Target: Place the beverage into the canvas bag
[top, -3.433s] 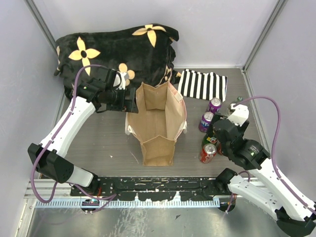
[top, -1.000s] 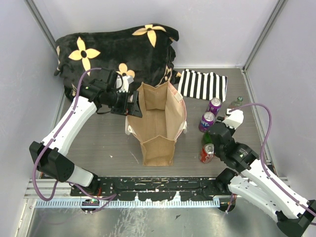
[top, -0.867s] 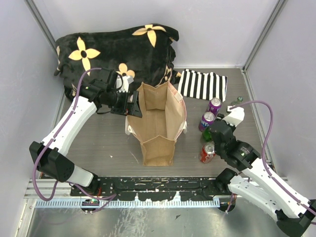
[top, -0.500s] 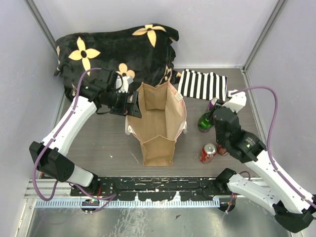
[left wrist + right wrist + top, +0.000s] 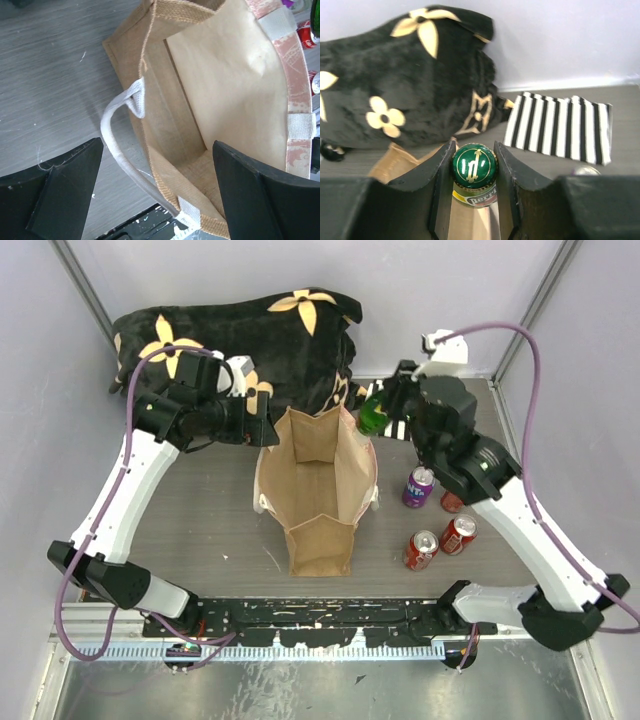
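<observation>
The beverage is a green glass bottle (image 5: 373, 412) with a green-and-gold cap (image 5: 474, 165). My right gripper (image 5: 385, 406) is shut on its neck and holds it in the air above the far right corner of the canvas bag (image 5: 320, 545). The bag stands open, tan, with a pale pink rim and white strap handles. My left gripper (image 5: 262, 430) is open over the bag's far left rim. In the left wrist view the fingers (image 5: 55, 200) straddle that rim and a white handle (image 5: 116, 145), and the bag's inside (image 5: 225, 75) holds nothing.
A purple can (image 5: 419, 486) and red cans (image 5: 421, 549) (image 5: 459, 534) stand right of the bag. A black-and-white striped cloth (image 5: 560, 125) lies at the back right. A black plush with yellow flowers (image 5: 240, 340) fills the back left.
My right arm has lifted the green bottle out of the group of cans and carried it back and left, to above the bag's far rim. The left gripper has risen slightly by the bag's left rim.
</observation>
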{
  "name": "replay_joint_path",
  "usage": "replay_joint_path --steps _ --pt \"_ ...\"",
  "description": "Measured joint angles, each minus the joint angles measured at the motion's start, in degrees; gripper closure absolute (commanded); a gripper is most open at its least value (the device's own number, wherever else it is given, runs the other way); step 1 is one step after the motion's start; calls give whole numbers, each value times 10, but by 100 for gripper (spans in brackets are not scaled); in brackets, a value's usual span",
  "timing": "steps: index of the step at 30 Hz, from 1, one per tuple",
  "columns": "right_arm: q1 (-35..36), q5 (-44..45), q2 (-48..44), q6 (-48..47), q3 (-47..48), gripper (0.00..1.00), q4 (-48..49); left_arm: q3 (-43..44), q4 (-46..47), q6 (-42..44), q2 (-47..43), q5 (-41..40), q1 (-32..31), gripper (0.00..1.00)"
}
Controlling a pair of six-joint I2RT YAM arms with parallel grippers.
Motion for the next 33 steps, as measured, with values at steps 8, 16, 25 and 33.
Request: replay_joint_path --steps 8,16,25,33 --pt "10 -101 115 -2 65 99 41 -49 -5 1 -24 -8 26 2" --pt "62 -132 174 7 58 99 44 -149 -15 4 -75 5 27 2" --pt "83 -139 221 12 -7 99 106 -177 -14 10 -80 26 27 2" --pt "86 -123 280 8 -52 99 152 -180 -15 19 -80 35 27 2"
